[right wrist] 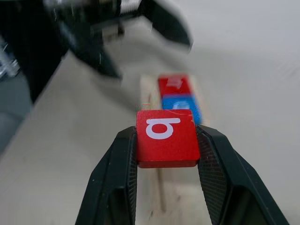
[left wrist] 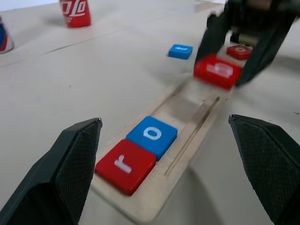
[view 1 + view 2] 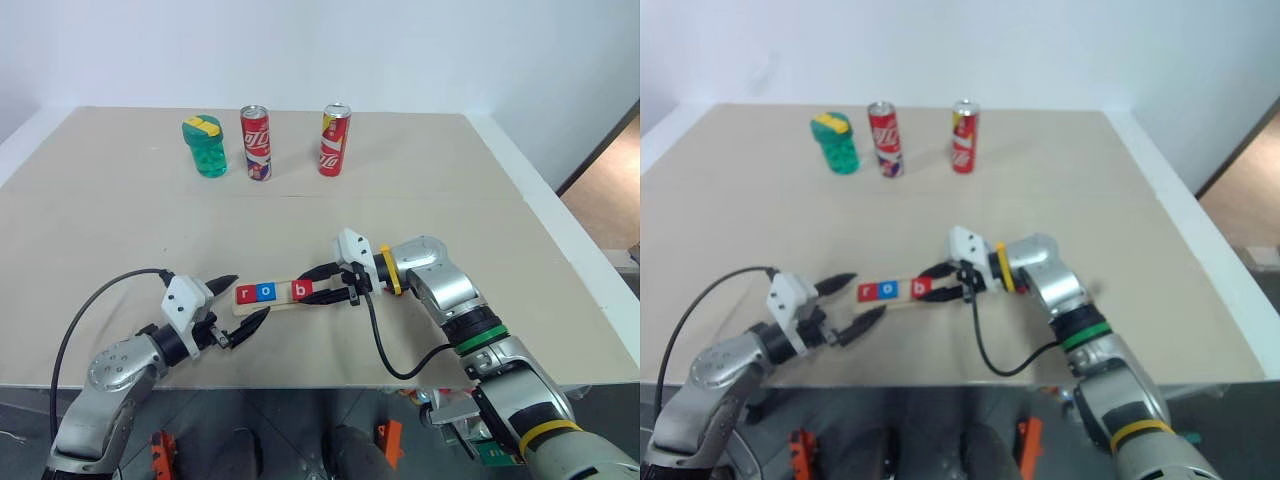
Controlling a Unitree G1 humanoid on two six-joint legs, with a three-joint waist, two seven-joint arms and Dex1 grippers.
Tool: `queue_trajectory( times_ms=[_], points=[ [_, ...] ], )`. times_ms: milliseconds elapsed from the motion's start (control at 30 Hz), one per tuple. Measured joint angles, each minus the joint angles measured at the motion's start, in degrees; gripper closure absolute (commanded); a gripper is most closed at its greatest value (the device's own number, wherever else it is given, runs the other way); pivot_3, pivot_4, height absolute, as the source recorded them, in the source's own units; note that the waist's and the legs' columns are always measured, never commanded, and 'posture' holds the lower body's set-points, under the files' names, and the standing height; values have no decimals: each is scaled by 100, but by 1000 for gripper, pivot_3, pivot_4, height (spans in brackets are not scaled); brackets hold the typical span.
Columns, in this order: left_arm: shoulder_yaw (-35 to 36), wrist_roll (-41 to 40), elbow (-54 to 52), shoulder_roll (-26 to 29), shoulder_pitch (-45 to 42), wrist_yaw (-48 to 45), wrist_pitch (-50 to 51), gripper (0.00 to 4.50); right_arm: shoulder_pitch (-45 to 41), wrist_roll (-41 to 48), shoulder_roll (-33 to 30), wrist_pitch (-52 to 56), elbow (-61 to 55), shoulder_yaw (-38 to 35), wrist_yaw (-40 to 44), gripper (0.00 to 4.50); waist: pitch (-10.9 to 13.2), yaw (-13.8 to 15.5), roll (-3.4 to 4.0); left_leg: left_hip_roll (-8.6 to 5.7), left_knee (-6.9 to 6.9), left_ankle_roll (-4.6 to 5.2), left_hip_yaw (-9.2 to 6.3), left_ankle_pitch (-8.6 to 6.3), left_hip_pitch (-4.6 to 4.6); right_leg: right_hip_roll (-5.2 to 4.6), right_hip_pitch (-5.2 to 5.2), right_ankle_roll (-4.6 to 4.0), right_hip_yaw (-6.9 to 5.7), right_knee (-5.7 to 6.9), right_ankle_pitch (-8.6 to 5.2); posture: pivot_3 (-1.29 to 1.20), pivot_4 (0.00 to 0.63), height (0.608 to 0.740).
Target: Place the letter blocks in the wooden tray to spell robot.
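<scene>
The right gripper [image 1: 166, 140] held the red b block [image 1: 166, 137] over the wooden tray [image 2: 187, 140], ready to drop it beside the blue o block [image 2: 152, 136], while the left gripper [image 3: 240, 304] waited wide open.

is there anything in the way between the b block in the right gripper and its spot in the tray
Nothing visible. The right gripper holds the red b block over the wooden tray, and the groove beyond the blue o block is bare. The open left gripper sits at the tray's other end.
</scene>
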Motion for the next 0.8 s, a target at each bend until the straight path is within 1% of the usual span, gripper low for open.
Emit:
queue_trajectory(
  times_ms=[167, 267, 500, 800],
  points=[
    [23, -19, -236, 7, 232, 125, 71, 0, -477, -271, 421, -383, 910, 17, 10, 3289, 0, -16, 0, 11, 0, 1, -2, 1, 7, 8, 1, -12, -10, 1, 8, 0, 150, 740],
    [28, -18, -287, 7, 251, 205, 78, 0, -658, -398, 562, -581, 1323, 16, -1, 3289, 0, -16, 1, 14, 1, 1, -2, 1, 8, 9, 0, -21, -15, 1, 7, 0, 150, 740],
    [30, -21, -311, 4, 266, 299, 116, 0, -821, -607, 791, -939, 1879, 10, -5, 3289, 1, -15, 2, 14, -2, -1, 0, 0, 7, 7, -2, -23, -14, 0, 6, 0, 150, 740],
    [28, -46, -320, 4, 266, 326, 124, 0, -997, -747, 922, -1159, 2257, -5, -27, 3289, 1, -15, 3, 17, -3, -1, -1, 0, 7, 7, -2, -27, -20, 0, 6, 0, 150, 740]
  ],
)
